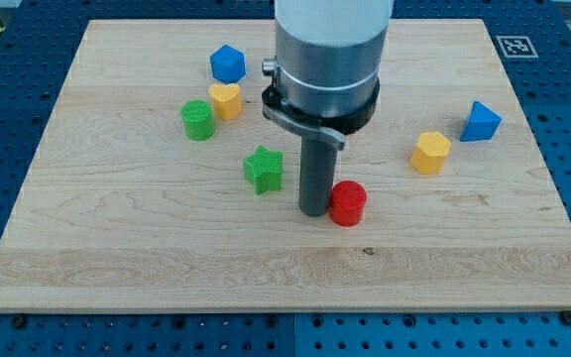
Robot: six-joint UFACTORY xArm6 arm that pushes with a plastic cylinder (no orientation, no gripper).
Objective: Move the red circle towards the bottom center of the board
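Tip state: my tip [314, 212] is a bare rod end with nothing to open or close; it is resting on the board [117, 248], touching the red circle's left flank.
Red circle place: the red circle [347, 203] is sitting just right of my tip, near the board's middle.
Step advice: you are pushing from the side, which I judge would be sending it rightward; try circling to its top side, then driving toward the view's bottom.
Neighbour: the green star [264, 169] is lying near, up-left of my tip.
Red circle look: a short, glossy cylinder, standing flat.
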